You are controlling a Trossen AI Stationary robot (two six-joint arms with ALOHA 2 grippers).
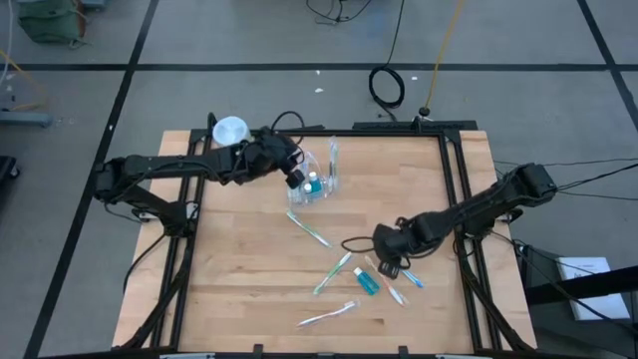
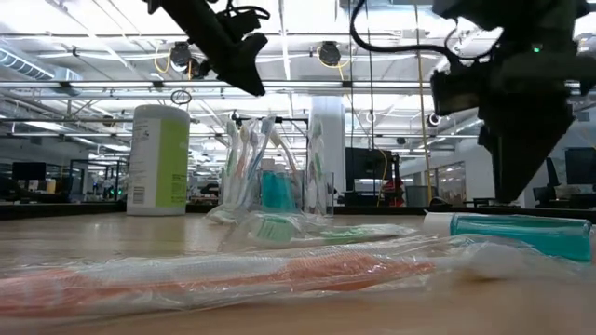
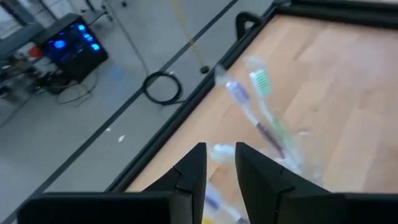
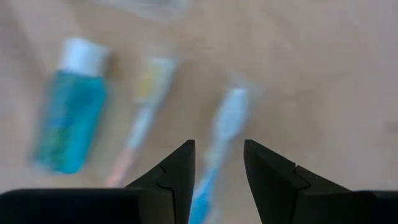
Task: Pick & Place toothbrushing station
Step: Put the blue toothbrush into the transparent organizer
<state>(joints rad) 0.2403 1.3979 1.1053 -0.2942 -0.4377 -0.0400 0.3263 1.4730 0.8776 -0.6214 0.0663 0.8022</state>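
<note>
Nearest us, the right hand (image 4: 216, 165) hangs open above a blue brush (image 4: 225, 134) on the bench (image 1: 239, 269), the handle running between its fingers — lined up for pinching. Farther back, the left hand (image 1: 295, 176) — fingers slightly parted — sits beside the holder (image 1: 321, 178).

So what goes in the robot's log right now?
left gripper: partly closed at holder | right gripper: open over blue toothbrush | brushes on table

Even overhead light, faint shadows on table (image 1: 249, 259). Low view: ceiling lamps glare, near wrapped toothbrush (image 2: 233, 279) soft. Wrist views blurred.
</note>
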